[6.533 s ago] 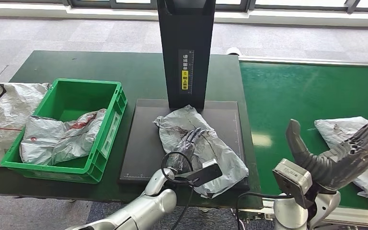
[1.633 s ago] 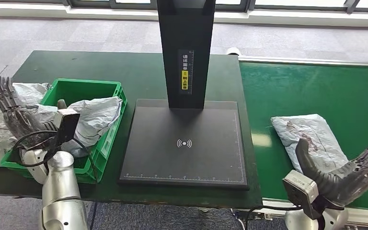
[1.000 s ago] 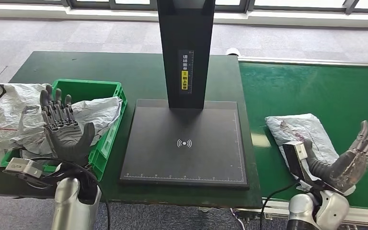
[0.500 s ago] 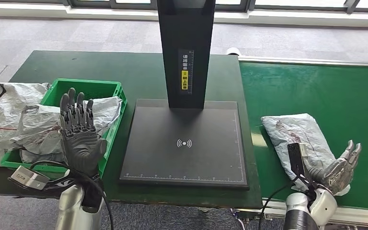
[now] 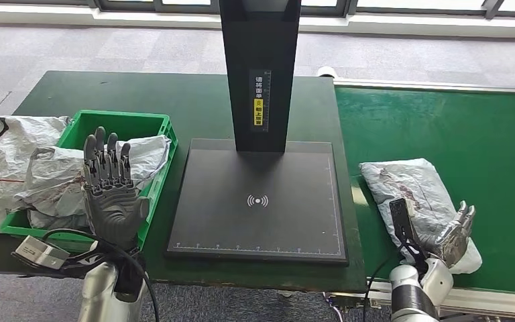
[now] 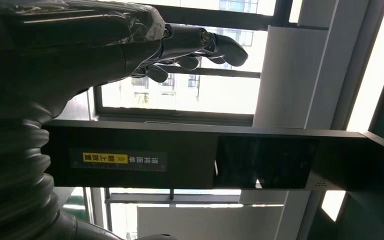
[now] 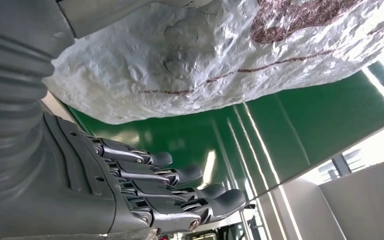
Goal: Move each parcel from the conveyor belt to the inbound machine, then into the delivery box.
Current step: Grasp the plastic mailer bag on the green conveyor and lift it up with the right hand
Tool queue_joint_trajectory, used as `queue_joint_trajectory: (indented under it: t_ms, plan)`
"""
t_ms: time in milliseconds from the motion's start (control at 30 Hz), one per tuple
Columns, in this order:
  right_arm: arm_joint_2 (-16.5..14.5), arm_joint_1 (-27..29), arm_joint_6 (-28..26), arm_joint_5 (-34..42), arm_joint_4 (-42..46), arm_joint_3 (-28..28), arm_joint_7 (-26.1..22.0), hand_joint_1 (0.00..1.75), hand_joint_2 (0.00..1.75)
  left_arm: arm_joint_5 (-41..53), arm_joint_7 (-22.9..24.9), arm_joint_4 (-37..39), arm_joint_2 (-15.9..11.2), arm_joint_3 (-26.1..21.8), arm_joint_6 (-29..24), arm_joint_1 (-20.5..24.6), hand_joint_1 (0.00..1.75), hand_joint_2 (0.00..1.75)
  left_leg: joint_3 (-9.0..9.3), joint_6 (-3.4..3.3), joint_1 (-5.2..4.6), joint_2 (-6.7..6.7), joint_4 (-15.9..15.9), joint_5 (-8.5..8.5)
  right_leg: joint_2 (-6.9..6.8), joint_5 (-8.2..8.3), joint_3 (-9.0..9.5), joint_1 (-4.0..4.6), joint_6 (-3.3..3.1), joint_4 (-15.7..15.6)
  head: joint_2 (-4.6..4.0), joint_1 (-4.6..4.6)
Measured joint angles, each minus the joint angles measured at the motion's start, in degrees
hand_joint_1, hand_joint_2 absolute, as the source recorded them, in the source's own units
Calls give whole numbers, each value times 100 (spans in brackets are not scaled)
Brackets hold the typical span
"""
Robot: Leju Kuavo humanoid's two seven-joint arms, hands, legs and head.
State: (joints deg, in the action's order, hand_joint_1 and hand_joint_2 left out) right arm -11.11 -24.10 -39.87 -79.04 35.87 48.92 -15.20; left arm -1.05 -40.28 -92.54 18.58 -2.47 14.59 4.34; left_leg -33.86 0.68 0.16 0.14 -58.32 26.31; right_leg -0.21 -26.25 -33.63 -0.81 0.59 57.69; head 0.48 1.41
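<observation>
**Parcel on belt, both hands empty**

Parcel (image 5: 409,188), grey and crumpled with reddish marks, lies on the green conveyor belt (image 5: 469,134) near its left edge, just right of the inbound machine (image 5: 260,201). The right hand (image 5: 450,235) sits at the parcel's near right corner, fingers spread and holding nothing; in the right wrist view the fingers (image 7: 180,175) extend straight beside the parcel's wrinkled underside (image 7: 220,65), with green belt between them, so I cannot tell whether the hand touches the parcel.

The left hand (image 5: 112,194) stands upright with its fingers apart and pointing up, empty, in front of the green delivery box (image 5: 151,194). Two grey parcels (image 5: 60,181) lie in that box, one bulging over its right rim. Another grey bag (image 5: 3,154) rests on the table left of the box. The machine's black scanning plate is bare, its dark column (image 5: 260,67) rising at the back.
</observation>
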Motion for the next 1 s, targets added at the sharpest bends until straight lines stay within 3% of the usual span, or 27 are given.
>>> queue_joint_trajectory:
  t_ms: [400,567,700,1000]
  plan:
    - [197,-205,447,-101,-912,-28,497,0,175,202,1,6,0,3,-194,-140,0,175,-2,0,0,-2,0,0,-3,0,0,0,0,0,0,0]
    - [230,-275,822,-552,-1102,-182,1263,0,175,505,4,45,0,64,-443,-142,0,175,-1,0,0,-2,0,0,-4,0,1,0,0,0,0,0]
    - [232,-317,1091,-785,-1199,-401,1781,175,175,574,4,74,0,130,-546,-137,0,175,0,0,0,-3,0,0,-4,0,2,0,0,0,0,0]
    - [251,-359,1281,-839,-1254,-670,1920,175,175,617,4,114,0,149,-636,-140,0,175,4,0,0,-1,-1,0,-2,0,5,0,0,0,0,-1]
